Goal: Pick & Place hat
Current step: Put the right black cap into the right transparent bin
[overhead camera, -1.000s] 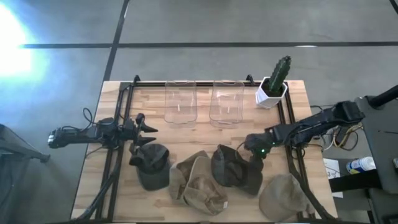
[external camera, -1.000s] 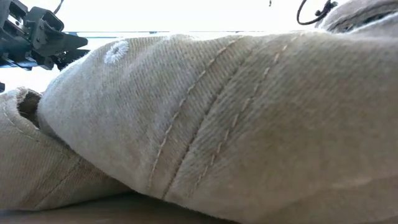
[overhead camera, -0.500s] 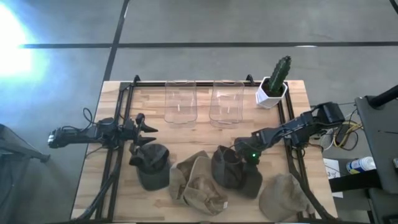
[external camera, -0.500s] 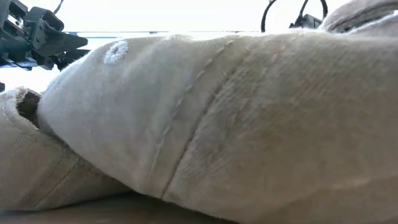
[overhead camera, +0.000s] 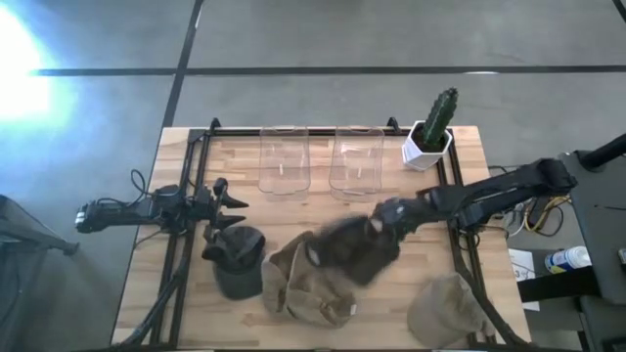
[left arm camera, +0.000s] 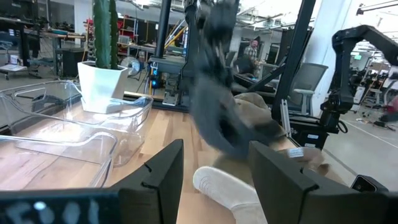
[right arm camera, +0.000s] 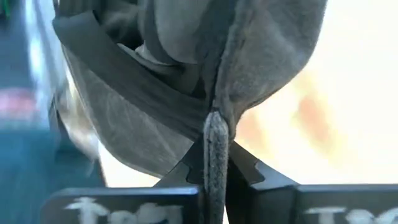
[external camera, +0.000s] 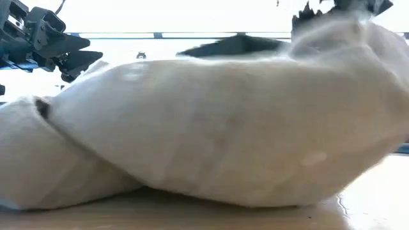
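Dark grey fabric cap (overhead camera: 350, 252): motion-blurred in high view; outline indistinct. Low view filled by pale beige cloth cap (external camera: 211, 160), blurred, hiding table behind. Tan cap (overhead camera: 450, 311) at 5 o'clock cut by frame edge.

Right end effector (overhead camera: 384, 217) lifts dark grey hat (overhead camera: 350, 251) above table (overhead camera: 323, 210)

A dark grey cloth cap (overhead camera: 350, 252) hangs lifted off the bench, pinched by its edge in the right tool (overhead camera: 386, 215) (its outline is blurred), partly over a crumpled tan cloth cap (overhead camera: 298, 288) lying at the middle front of the bench. A second dark grey cap (overhead camera: 240, 262) rests to the left of the tan one, and a beige cap (overhead camera: 442, 308) lies apart at the front right corner.
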Controlling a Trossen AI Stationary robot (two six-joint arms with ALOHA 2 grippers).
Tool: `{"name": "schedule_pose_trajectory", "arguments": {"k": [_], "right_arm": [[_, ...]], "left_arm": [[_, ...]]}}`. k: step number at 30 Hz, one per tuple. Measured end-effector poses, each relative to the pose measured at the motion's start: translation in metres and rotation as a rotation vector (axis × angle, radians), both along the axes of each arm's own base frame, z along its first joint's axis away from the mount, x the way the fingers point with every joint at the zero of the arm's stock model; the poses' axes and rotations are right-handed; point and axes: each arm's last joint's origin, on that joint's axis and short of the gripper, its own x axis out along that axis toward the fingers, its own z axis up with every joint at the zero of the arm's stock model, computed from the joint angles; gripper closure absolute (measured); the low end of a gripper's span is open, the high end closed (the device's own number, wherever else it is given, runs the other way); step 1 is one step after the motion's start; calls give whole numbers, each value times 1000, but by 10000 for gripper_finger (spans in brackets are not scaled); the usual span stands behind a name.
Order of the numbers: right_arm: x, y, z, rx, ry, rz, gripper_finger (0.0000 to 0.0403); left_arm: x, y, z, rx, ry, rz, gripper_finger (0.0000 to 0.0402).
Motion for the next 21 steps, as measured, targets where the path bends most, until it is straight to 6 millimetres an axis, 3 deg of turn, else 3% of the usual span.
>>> {"name": "schedule_pose_trajectory", "arguments": {"k": [5,9,14,17,21], "right_arm": [[-8,-15,57,-318,-209,-345,389],[-13,-37,82,-475,-212,-712,389],[-2,-74,75,-448,-10,-945,389],[11,-99,67,-426,98,-997,389],[28,-140,49,-262,249,-952,389]], "left_arm": [[0,0,0,0,0,0,227],[0,0,0,0,0,0,227],[0,0,0,0,0,0,227],[0,0,0,0,0,0,227],[0,0,0,0,1,0,227]]}}
